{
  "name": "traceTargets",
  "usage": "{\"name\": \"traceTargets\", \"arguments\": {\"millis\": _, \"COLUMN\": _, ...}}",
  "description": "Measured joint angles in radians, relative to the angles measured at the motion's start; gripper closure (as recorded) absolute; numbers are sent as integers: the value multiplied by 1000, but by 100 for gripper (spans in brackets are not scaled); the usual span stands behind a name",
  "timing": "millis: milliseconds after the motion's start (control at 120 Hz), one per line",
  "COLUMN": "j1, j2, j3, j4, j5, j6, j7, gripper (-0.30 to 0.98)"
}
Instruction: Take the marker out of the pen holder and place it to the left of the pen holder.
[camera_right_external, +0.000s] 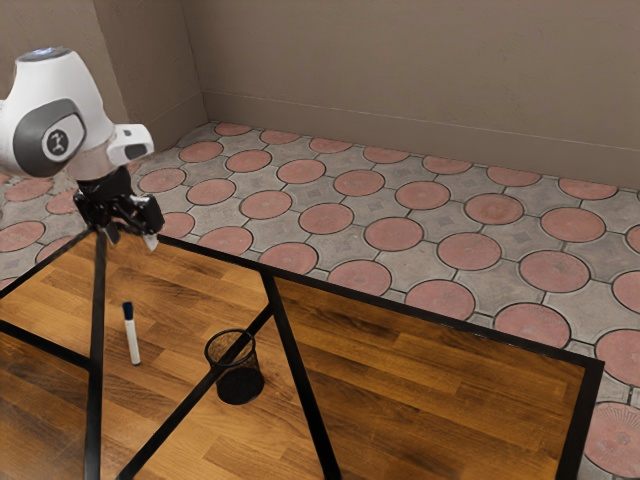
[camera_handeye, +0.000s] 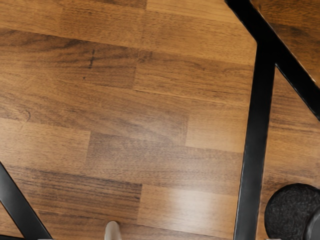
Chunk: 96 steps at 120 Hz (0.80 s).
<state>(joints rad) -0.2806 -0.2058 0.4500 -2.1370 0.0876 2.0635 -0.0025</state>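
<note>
My gripper (camera_right_external: 131, 238) is open, raised above the table's far-left corner in the exterior view, well away from both objects. The marker (camera_right_external: 133, 340), white with a dark blue cap, is outside the mesh pen holder (camera_right_external: 241, 384), on the exterior view's left of it. Its cap points up in that view; I cannot tell whether it stands or lies. The black holder stands upright, with no marker seen inside. In the wrist view, the white end of the marker (camera_handeye: 113, 231) and the dark round base of the pen holder (camera_handeye: 285, 211) appear, a wide gap between them.
The wooden table (camera_right_external: 430, 370) has black strips crossing its top and a black edge. One strip (camera_right_external: 190, 400) passes beside the pen holder. Beyond the table lie a floor of round pink tiles (camera_right_external: 395, 233) and a plain wall (camera_right_external: 420, 80).
</note>
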Motion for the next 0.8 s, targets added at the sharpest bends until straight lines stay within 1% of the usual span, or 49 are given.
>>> {"name": "traceTargets", "arguments": {"millis": 117, "j1": -21, "j2": 3, "j3": -132, "j4": 88, "j5": 5, "j6": -84, "j7": 17, "gripper": 9}}
{"name": "traceTargets", "arguments": {"millis": 192, "j1": -28, "j2": 10, "j3": -166, "j4": 107, "j5": 6, "j6": -118, "j7": 26, "gripper": 7}}
{"name": "traceTargets", "arguments": {"millis": 425, "j1": -27, "j2": 11, "j3": -177, "j4": 116, "j5": 7, "j6": -165, "j7": 49, "gripper": 4}}
{"name": "traceTargets", "arguments": {"millis": 800, "j1": -26, "j2": 10, "j3": -176, "j4": 114, "j5": 8, "j6": -183, "j7": 71, "gripper": 2}}
